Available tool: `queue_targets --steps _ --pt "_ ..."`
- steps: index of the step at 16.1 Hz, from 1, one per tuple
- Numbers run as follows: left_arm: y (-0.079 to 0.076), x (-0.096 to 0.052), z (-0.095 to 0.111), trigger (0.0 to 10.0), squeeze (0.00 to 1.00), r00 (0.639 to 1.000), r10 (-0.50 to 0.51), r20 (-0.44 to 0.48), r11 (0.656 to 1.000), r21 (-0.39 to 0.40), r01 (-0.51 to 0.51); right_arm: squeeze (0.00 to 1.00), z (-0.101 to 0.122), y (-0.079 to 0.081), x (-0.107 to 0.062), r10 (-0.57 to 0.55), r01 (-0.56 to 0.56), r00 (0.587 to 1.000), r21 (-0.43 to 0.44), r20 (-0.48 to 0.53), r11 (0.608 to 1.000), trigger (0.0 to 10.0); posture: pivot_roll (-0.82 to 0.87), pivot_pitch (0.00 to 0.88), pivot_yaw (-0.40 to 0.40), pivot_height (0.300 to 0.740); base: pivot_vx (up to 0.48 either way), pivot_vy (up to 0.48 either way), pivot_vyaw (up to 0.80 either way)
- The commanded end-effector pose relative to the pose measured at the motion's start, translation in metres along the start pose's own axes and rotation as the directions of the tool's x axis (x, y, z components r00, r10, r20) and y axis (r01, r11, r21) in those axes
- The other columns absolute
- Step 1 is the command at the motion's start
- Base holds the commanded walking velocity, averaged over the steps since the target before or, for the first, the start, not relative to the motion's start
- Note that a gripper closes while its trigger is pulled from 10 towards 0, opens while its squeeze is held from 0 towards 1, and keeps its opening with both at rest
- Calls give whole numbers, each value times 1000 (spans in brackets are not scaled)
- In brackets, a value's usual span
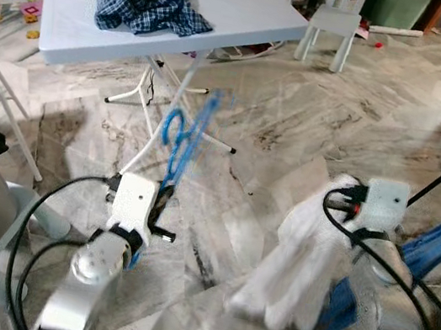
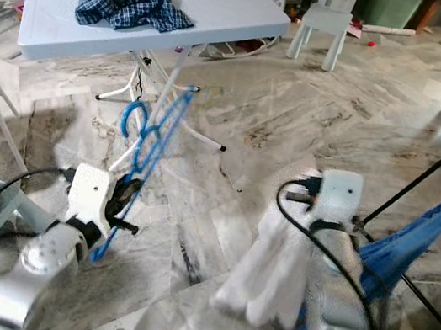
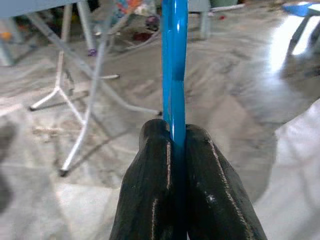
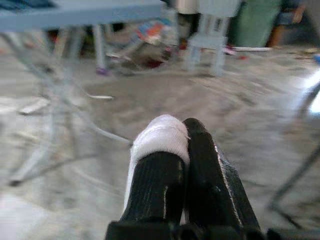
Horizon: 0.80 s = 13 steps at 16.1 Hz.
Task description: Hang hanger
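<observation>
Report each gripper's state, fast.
Left gripper: shut on the blue hanger.
Right gripper: shut on the white cloth.

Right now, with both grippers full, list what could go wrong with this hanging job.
1. The left gripper pinches only the thin edge of the blue plastic hanger, so it could twist or slip.
2. The white cloth garment dangles loose from the right gripper and could drag on the marble floor.
3. The views are blurred, so aiming may be off.

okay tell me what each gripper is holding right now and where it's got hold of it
The left gripper is shut on the blue hanger, pinching a thin bar of it. The right gripper is shut on a white cloth, at a fold draped over one finger.
</observation>
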<state>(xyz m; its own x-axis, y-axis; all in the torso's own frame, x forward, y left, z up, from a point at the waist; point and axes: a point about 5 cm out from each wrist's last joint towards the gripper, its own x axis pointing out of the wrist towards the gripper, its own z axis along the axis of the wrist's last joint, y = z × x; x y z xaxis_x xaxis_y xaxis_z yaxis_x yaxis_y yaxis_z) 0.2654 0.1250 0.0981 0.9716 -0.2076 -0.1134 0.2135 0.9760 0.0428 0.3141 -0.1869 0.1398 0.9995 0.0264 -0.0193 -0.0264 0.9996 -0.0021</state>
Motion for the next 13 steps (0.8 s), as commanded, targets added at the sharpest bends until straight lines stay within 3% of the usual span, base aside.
queue_targets --steps 1,4,5,6,8,9,11,13 --pt "3 -1 -1 10000 0 1000 28 11 1000 1 -28 0 12 5 -3 26 -27 999 25 45 999 10000 -37 126 12 740 0 0 0" --pt "12 4 4 10000 0 997 74 22 997 -8 -74 0 15 7 -3 -43 42 998 24 40 999 10000 -33 123 17 740 0 0 0" --pt "16 8 9 10000 0 995 89 33 996 -6 -89 0 15 13 -2 9 -9 999 0 50 1000 10000 -29 123 21 740 0 0 0" --pt "18 9 10 10000 0 995 97 36 995 -9 -96 0 15 17 -2 49 -52 997 55 56 997 10000 -31 123 21 740 0 0 0" --pt "21 12 14 10000 0 993 110 52 994 -5 -110 0 17 23 -3 80 -81 995 16 60 997 10000 -31 120 20 740 0 0 0" --pt "23 14 15 10000 0 992 118 52 993 -11 -118 0 16 30 -5 126 -128 991 47 47 991 10000 -33 117 20 740 251 0 0" --pt "23 17 15 10000 0 991 122 52 992 -21 -121 0 18 31 -6 126 -132 990 85 67 988 10000 -34 113 19 740 253 0 0" --pt "22 18 17 10000 0 991 117 58 993 -22 -116 0 25 35 -5 143 -151 985 69 99 986 10000 -33 112 21 740 277 0 0"
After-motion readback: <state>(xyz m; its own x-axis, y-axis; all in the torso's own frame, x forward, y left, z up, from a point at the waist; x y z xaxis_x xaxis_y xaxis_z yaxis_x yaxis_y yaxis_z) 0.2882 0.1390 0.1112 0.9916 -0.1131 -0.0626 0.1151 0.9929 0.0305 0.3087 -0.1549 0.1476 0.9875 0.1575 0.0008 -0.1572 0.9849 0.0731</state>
